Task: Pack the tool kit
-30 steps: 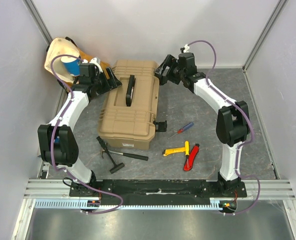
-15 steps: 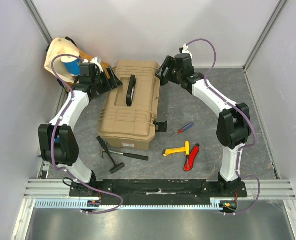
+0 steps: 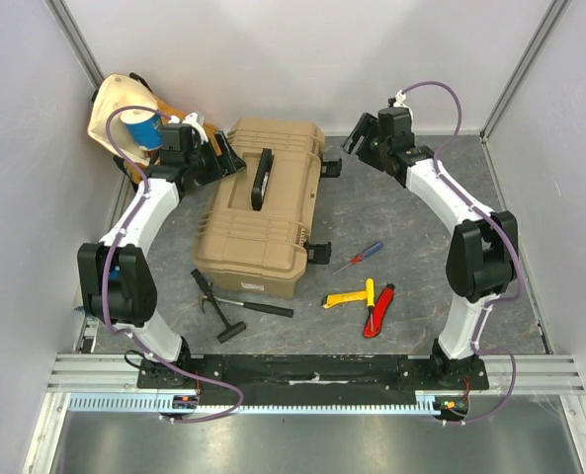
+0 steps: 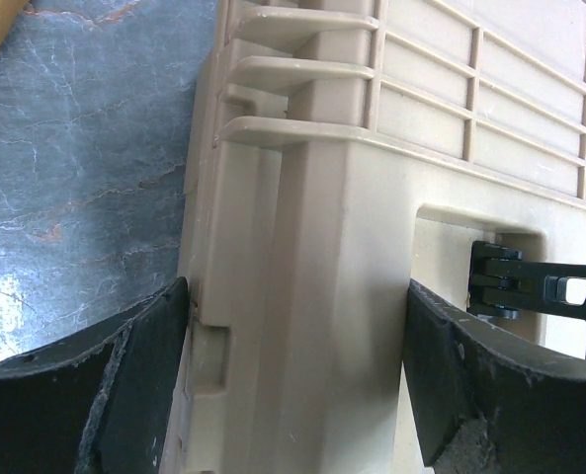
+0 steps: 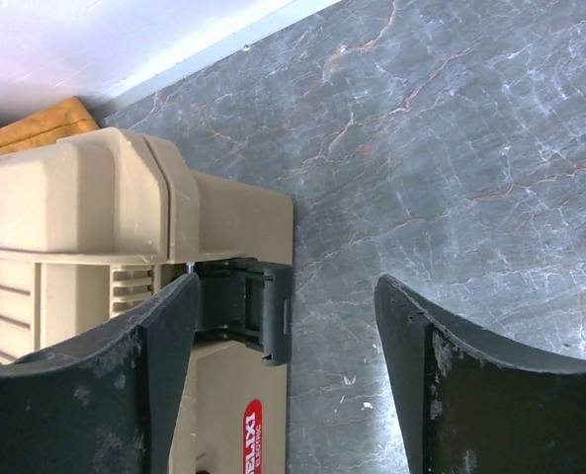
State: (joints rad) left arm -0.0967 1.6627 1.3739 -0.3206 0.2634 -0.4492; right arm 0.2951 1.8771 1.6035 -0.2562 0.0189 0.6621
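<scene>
The tan toolbox (image 3: 263, 202) lies shut on the grey mat, black handle (image 3: 261, 178) on top. My left gripper (image 3: 218, 158) is clamped on its back left edge; in the left wrist view the jaws (image 4: 297, 395) straddle the tan wall (image 4: 312, 296). My right gripper (image 3: 357, 138) is open, off the box's back right corner; its wrist view (image 5: 288, 385) shows the black latch (image 5: 248, 306) by the left finger. The latch (image 3: 330, 166) sticks out. The black hammer (image 3: 235, 306), red-blue screwdriver (image 3: 360, 256), yellow-handled tool (image 3: 352, 296) and red knife (image 3: 378, 311) lie in front.
A yellow-cream cloth bag (image 3: 129, 109) with a blue object (image 3: 142, 126) in it leans in the back left corner behind my left arm. A second black latch (image 3: 318, 251) juts from the box's front right side. White walls close in on three sides.
My right gripper has pulled back to the right, away from the toolbox's back right corner, and the latch there now sticks out. The box has turned slightly. My left gripper holds still.
</scene>
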